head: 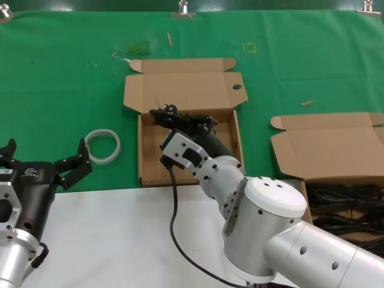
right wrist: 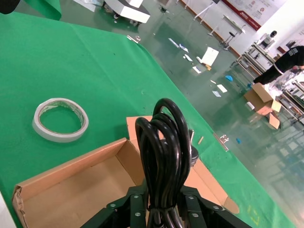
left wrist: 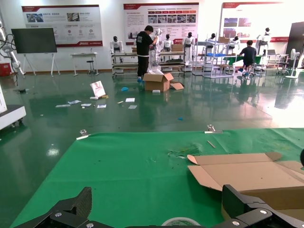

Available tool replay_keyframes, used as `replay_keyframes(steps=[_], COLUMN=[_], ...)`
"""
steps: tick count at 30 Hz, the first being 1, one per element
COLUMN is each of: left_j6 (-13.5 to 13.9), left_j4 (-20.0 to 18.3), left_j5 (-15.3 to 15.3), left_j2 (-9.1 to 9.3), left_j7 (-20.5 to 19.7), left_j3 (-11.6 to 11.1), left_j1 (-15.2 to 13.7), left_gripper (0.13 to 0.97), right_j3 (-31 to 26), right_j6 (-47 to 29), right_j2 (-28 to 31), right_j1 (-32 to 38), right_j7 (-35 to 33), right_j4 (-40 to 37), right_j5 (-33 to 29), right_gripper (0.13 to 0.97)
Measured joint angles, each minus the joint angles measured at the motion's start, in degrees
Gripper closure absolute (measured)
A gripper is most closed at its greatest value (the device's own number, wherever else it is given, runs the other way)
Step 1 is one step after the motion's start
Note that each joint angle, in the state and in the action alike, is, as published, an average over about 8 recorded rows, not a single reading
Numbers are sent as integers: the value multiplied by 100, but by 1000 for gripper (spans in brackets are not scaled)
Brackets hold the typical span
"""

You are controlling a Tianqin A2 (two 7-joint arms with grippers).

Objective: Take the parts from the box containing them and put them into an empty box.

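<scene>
A coiled black power cable [right wrist: 164, 152] stands upright between the fingers of my right gripper [right wrist: 164, 209], which is shut on it. In the head view the right gripper [head: 191, 123] holds the cable [head: 174, 114] over the far part of the empty box [head: 146, 162], whose open lid has a small round hole [head: 237, 87]. The box's bare floor [right wrist: 71, 190] lies below the cable. At the right stands the box containing the parts [head: 327, 147], with more black cables [head: 348, 201] in it. My left gripper [head: 43, 157] waits open at the near left.
A white translucent tape ring [head: 102, 146] lies on the green cloth [head: 60, 90] left of the empty box, in front of the left gripper [left wrist: 159, 213]. A white table surface [head: 108, 234] fills the near side. Small scraps lie near the cloth's far edge.
</scene>
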Motion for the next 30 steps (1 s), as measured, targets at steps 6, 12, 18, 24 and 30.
replay_keyframes(steps=[6,12,18,24,30], left_j6=[0,0,0,0,0], left_j4=[0,0,0,0,0], left_j5=[0,0,0,0,0], left_j2=[0,0,0,0,0], left_j7=[0,0,0,0,0], left_j3=[0,0,0,0,0], left_j1=[0,0,0,0,0], left_gripper=[132,132,132,132,132], right_j3=[0,0,0,84,402], right_j6=[0,0,0,-52,-249], right_j2=[0,0,0,0,0], right_j1=[0,0,0,-60,-281], right_j7=[0,0,0,95,465], right_j4=[0,0,0,26,124], right_j5=[0,0,0,-77,-371], right_gripper=[816,743,616,490,367])
